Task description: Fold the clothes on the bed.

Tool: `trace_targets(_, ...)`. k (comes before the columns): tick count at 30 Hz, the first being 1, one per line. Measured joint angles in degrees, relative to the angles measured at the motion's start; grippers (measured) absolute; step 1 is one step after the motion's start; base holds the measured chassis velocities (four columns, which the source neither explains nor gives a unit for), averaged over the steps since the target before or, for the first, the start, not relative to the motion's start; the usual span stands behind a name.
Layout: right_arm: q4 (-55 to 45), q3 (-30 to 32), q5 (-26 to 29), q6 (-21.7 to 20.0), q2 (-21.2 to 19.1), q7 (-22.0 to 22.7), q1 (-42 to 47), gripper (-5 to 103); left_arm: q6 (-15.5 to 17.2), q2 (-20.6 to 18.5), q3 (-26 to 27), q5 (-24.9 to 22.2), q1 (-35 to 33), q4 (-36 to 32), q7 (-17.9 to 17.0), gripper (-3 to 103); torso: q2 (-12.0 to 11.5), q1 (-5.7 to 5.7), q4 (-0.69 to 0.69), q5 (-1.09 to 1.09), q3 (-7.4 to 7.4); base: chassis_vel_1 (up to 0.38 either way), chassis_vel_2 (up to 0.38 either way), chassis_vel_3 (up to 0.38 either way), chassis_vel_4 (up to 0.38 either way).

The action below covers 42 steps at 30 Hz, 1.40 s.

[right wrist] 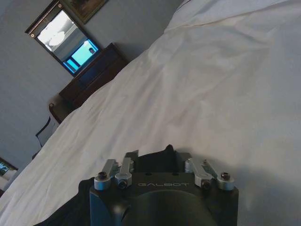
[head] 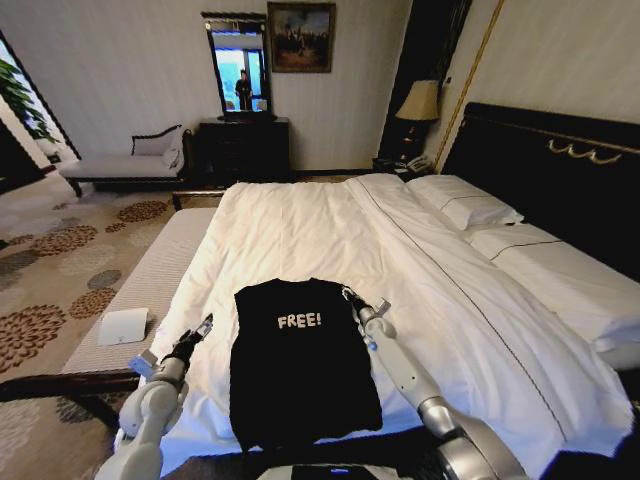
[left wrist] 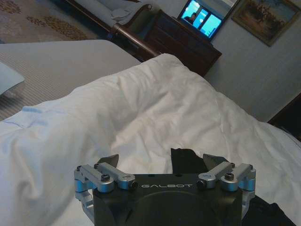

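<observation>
The black T-shirt (head: 300,370) with white "FREE!" lettering lies flat as a narrow rectangle near the foot of the bed (head: 300,230), on the white duvet. My right gripper (head: 350,295) is at the shirt's far right corner. In the right wrist view its fingers (right wrist: 132,156) are half open and closing on a raised bunch of black fabric (right wrist: 160,157) between them. My left gripper (head: 204,326) hovers just left of the shirt's left edge, open and holding nothing. In the left wrist view a corner of the shirt (left wrist: 184,162) lies beyond its spread fingers (left wrist: 111,159).
A long striped bench (head: 150,270) runs along the bed's left side with a white sheet (head: 123,325) on it. Pillows (head: 465,205) and the dark headboard (head: 560,160) are at the right. A dresser (head: 245,145) and a chaise (head: 130,160) stand by the far wall.
</observation>
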<state>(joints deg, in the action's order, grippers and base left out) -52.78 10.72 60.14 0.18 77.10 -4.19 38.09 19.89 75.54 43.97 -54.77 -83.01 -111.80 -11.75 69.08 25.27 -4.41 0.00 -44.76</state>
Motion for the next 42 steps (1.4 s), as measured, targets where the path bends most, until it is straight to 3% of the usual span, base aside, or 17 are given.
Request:
trace_targets(1,0.12,0.11,-0.11,0.08,0.02,0.08,0.01,39,-0.01,0.1,0.02,0.07,0.0,0.02,0.0,100,0.0,0.0,0.0,0.0,0.0,0.0,0.0,0.0,0.0)
trace_targets(3,0.21,0.16,-0.21,0.1,0.02,0.1,0.02,39,-0.02,0.15,0.02,0.1,0.0,0.04,0.0,100,0.0,0.0,0.0,0.0,0.0,0.0,0.0,0.0,0.0)
trace_targets(4,0.52,0.27,-0.52,0.15,0.05,0.1,0.05,27,-0.04,0.32,0.02,0.18,0.0,0.11,-0.01,100,0.0,0.0,0.0,0.0,0.0,0.0,0.0,0.0,0.0)
trace_targets(6,0.67,0.33,-0.63,0.17,0.07,0.08,0.05,27,-0.05,0.39,-0.01,0.25,-0.01,0.15,-0.01,100,0.0,0.0,0.0,0.01,0.0,0.0,0.0,0.0,0.0)
trace_targets(7,0.79,0.42,-0.73,0.21,0.08,0.05,0.05,16,-0.07,0.51,-0.09,0.41,-0.02,0.26,-0.01,100,0.0,0.0,0.0,0.0,0.0,0.0,0.0,0.0,0.0)
trace_targets(13,0.83,0.49,-1.13,1.01,-0.08,-0.11,0.03,1,-0.16,0.6,-0.37,0.79,0.21,1.18,-0.02,100,0.0,0.0,0.0,0.0,0.0,0.0,0.0,0.0,0.0)
trace_targets(22,-1.75,0.68,-1.1,3.85,-0.28,-0.14,-0.07,0,-0.21,-1.57,-2.4,0.8,3.65,5.58,0.32,100,0.0,0.0,0.01,0.0,0.0,0.0,0.0,0.0,0.0)
trace_targets(26,-4.07,-0.25,-1.09,5.29,-0.81,0.55,0.24,0,-0.1,-4.44,-6.35,0.02,13.32,14.93,0.4,100,0.01,0.0,0.01,0.01,0.0,0.0,0.0,0.0,0.0)
trace_targets(28,-4.2,-0.36,-1.11,5.42,-0.84,0.63,0.25,0,-0.02,-4.52,-6.81,-0.25,14.43,15.88,0.28,100,0.01,0.0,0.01,0.01,0.0,0.0,0.0,0.0,0.0)
trace_targets(29,-4.55,-0.67,-1.18,5.9,-0.91,0.89,0.27,0,0.41,-4.52,-8.43,-1.24,18.07,19.0,-0.3,100,0.01,0.0,0.0,0.0,0.0,0.0,0.0,0.0,0.0)
trace_targets(35,-5.76,-1.12,-1.61,6.84,-1.25,2.02,0.37,0,0.91,-2.36,-14.33,-0.78,29.25,30.2,-1.18,100,0.01,0.01,0.0,0.0,-0.01,0.0,0.0,0.0,0.0)
trace_targets(42,-7.39,-0.57,-2.41,7.15,-1.59,2.45,1.43,0,-0.3,0.68,-17.14,2.97,38.24,42.69,1.08,100,0.0,0.02,-0.01,0.01,-0.01,0.0,0.0,0.0,0.0)
